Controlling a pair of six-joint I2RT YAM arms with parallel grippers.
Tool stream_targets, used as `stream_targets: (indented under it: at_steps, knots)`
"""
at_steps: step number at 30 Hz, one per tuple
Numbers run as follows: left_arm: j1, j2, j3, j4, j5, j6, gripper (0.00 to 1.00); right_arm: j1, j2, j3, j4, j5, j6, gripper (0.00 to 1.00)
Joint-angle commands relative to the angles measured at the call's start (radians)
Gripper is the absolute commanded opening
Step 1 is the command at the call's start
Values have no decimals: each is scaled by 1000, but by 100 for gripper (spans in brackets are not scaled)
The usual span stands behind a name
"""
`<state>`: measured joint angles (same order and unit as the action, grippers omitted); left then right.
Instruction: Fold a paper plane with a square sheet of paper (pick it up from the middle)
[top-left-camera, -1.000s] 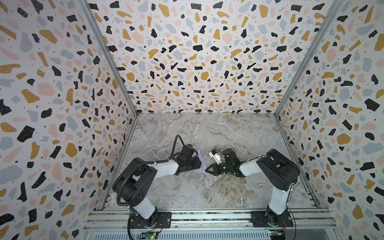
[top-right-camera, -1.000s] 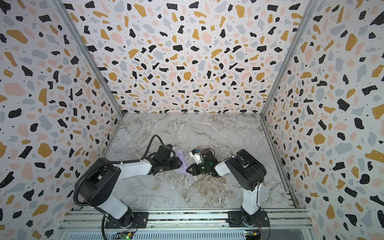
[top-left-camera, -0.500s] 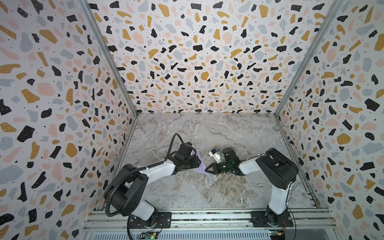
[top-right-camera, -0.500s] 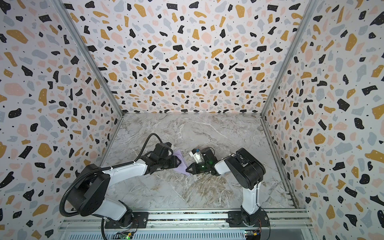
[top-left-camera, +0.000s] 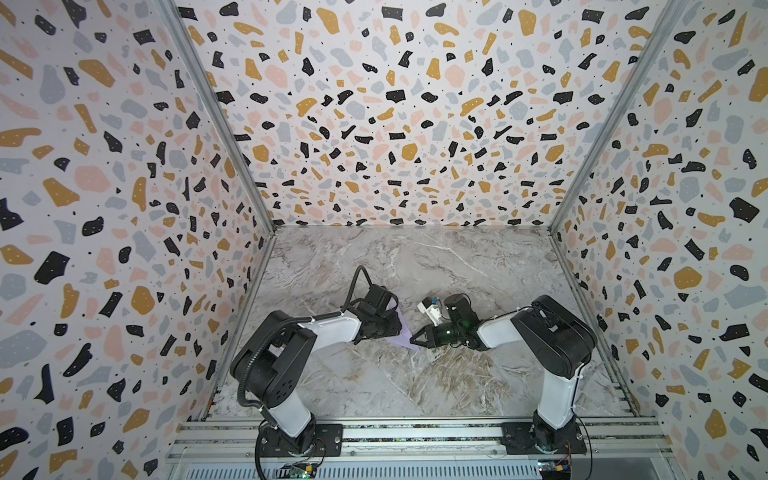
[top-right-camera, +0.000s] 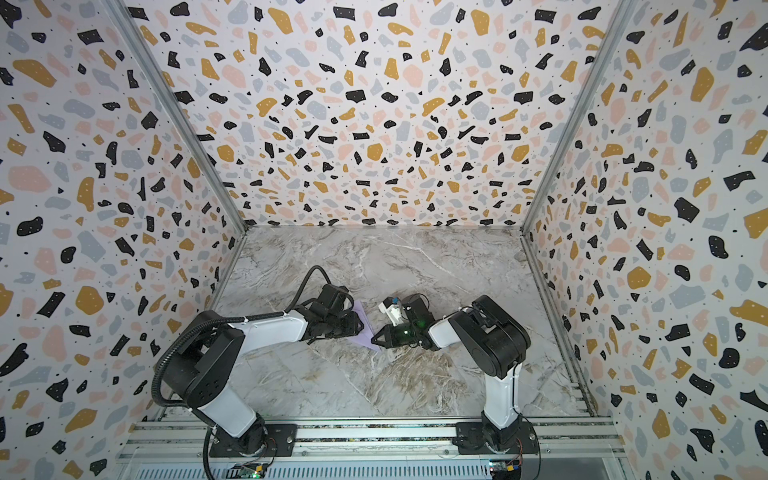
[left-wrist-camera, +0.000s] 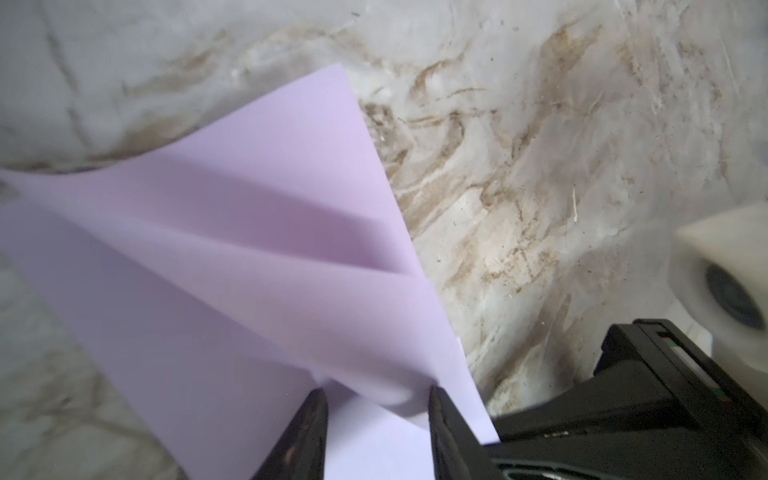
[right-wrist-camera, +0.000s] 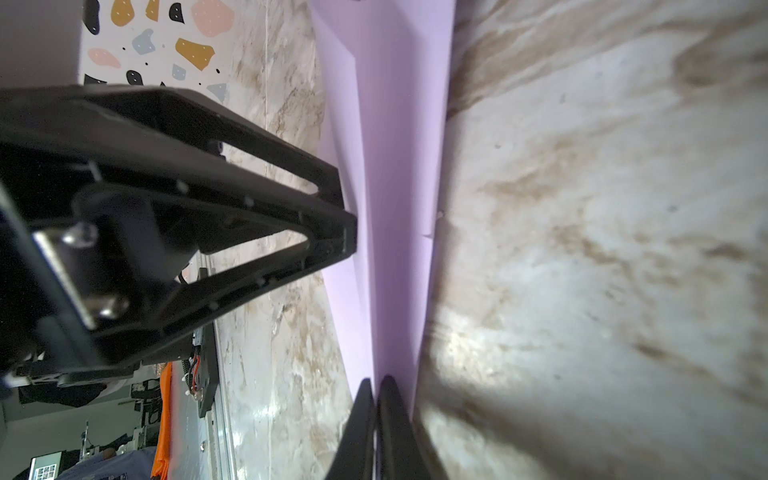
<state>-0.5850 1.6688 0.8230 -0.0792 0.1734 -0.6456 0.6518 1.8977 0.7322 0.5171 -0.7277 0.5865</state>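
1. Two grippers meet at the paper plane (top-left-camera: 402, 337). It lies on the marble table (top-left-camera: 436, 266) about midway between the side walls, somewhat nearer the near edge than the far wall.
2. The main change is at the left gripper (left-wrist-camera: 376, 401): its jaws have drawn closer together over the last second. In the left wrist view they are partly spread and straddle a raised fold of the lilac paper. I cannot tell whether the pads already bite on it.
3. The left arm's elbow has shifted meanwhile, but the gripper head has kept its place over the left part of the paper.
4. The right gripper (right-wrist-camera: 374, 388) has hardly moved. Its fingers are pressed together low over the table at the paper's pointed near-right end, and in the right wrist view the lilac paper runs into the slit between them, so it appears to pinch that tip.
5. The paper has not shifted on the table. It already shows layered flaps narrowing to a point.
6. My reading is that the right side anchors the nose while the left closes on the ridge to take over or sharpen the crease. Closing too hard could crumple the thin fold or tug it out of the right pinch.
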Motion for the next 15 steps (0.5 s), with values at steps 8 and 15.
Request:
stream_targets:
  at_steps: [8, 15]
  knots:
    - [-19, 67, 63, -129, -121, 27, 39, -9, 27, 9, -108, 27, 3, 15]
    - [-28, 108, 80, -174, -146, 54, 39, -25, 0, -4, -99, 10, 20, 18]
